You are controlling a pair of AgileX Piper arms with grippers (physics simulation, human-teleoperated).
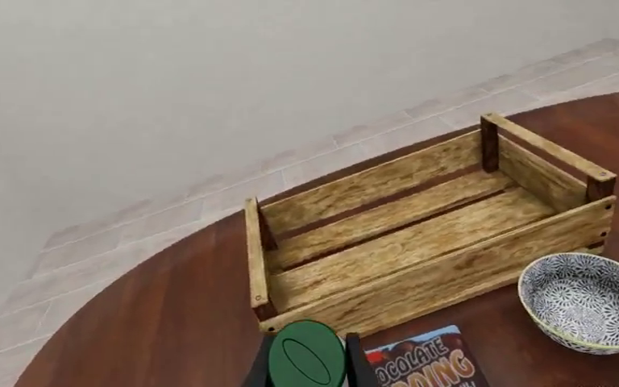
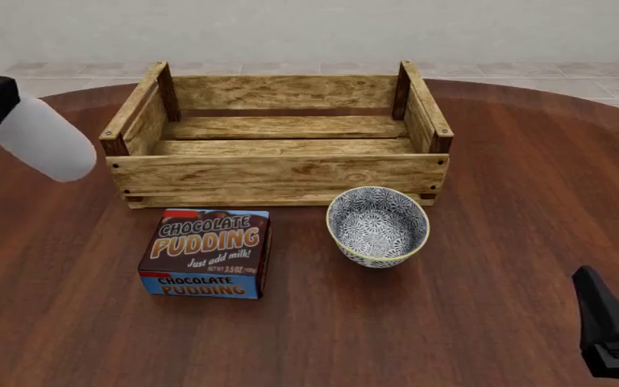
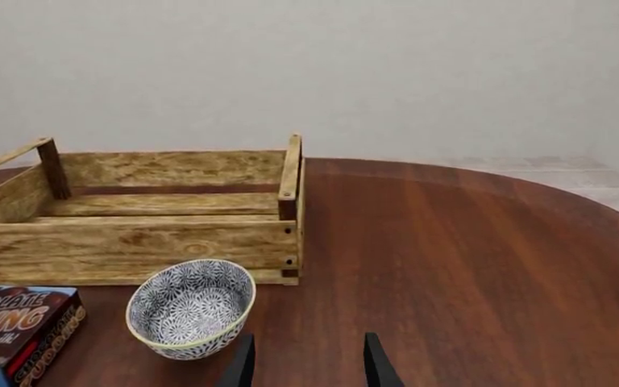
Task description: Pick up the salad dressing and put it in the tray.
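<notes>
Even, diffuse simulator lighting in all three views; bright, with no visible lamp. A soft sheen lies across the table [image 2: 503,161], without hard glare. Shadows are faint: a thin dark band under the tray [image 2: 277,173] and the bowl [image 2: 377,226]. Renders are sharp throughout, with no blur or edge distortion. The bottle [image 2: 43,137] appears large, cropped at the front view's left edge.

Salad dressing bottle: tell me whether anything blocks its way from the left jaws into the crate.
Nothing visible does. The salad dressing bottle is held aloft at the crate's left end; the crate interior shows only bare slats. The pudding box and bowl sit in front of it.
</notes>
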